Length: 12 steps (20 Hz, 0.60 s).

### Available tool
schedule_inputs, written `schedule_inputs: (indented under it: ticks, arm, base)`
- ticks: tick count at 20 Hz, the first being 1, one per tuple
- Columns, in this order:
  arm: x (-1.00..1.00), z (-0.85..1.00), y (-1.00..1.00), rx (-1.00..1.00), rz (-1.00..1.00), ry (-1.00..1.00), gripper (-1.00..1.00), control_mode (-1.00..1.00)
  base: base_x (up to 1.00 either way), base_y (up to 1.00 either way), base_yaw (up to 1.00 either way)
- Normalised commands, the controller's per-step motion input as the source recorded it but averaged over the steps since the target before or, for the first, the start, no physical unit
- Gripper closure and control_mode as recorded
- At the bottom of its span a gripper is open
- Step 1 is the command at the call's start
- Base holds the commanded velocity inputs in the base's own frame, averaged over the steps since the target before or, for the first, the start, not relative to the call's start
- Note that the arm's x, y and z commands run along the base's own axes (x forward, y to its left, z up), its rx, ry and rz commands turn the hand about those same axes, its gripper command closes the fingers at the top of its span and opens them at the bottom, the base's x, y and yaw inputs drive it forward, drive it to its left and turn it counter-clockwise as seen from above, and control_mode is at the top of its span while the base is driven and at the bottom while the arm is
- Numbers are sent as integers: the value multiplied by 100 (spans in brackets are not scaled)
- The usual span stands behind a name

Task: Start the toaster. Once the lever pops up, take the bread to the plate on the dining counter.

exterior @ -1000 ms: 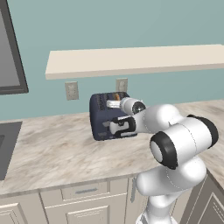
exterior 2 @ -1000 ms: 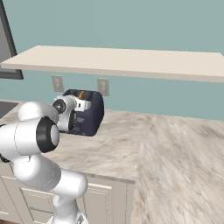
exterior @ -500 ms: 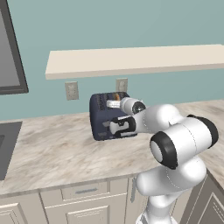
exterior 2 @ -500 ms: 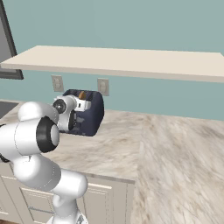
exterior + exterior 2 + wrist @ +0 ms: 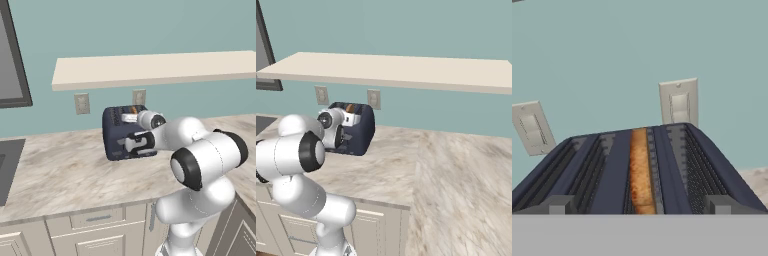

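- Here, you are looking at a kitchen worktop of pale marble pattern [image 5: 65,175] against a teal wall, with a long shelf [image 5: 150,70] above it.
- The toaster [image 5: 117,137], a dark navy box, stands on that worktop near the wall, just below two wall outlets [image 5: 81,103].
- The bread [image 5: 641,175], a thin golden-brown slice, sits edge-up in one of the toaster's middle slots; in the hand view its top edge lies about level with the slot rim.
- Your gripper [image 5: 136,143] is right at the toaster's front face, at about the height of the face's top edge. The jaws are hard to make out in the base views, but they appear to stand spread wide with nothing between them.
- Whether a fingertip touches a lever cannot be told from these views.
- Judging by the bread sitting low in its slot, the lever stage is likely the step in hand, and the carry to the plate is still to come.
- Expect the toast to be light, stiff and brittle, with a dry, crumbly crust that may flake under a hard squeeze.
- Take hold of it across its two flat faces near the top edge, once it stands proud of the slot, and lift straight up so it does not scrape the slot walls.
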Motion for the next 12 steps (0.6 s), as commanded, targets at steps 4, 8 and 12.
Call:
schedule_inputs:
  ticks: [4,8,12]
  arm:
    - [12,0,0,0,0,0,-100,-100]
    - [13,0,0,0,0,0,-100,-100]
    - [5,-12,0,0,0,0,-100,-100]
  base:
    - [0,0,0]
    - [0,0,0]
    - [0,0,0]
